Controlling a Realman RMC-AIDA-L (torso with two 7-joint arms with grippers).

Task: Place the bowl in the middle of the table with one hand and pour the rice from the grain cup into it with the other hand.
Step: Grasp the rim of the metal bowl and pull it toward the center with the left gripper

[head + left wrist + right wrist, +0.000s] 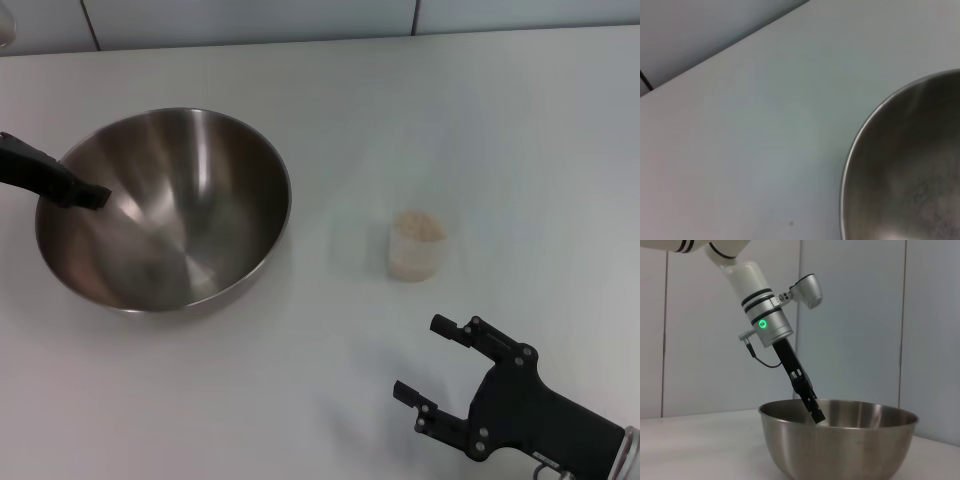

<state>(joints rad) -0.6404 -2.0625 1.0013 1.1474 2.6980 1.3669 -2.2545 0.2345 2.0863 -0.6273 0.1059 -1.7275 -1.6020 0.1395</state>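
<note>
The steel bowl (190,200) stands left of the table's (480,120) middle, empty. My left gripper (90,193) is closing on the bowl's left rim, one finger inside the wall; the right wrist view shows the gripper (815,412) reaching down over the rim of the bowl (840,445). The bowl's edge also shows in the left wrist view (910,165). The clear grain cup (417,250) stands upright to the right of the bowl, holding rice (418,227). My right gripper (420,357) is open and empty, on the near side of the cup and apart from it.
A wall of pale panels (250,20) runs along the table's far edge. Bare tabletop lies between bowl and cup and to the right of the cup.
</note>
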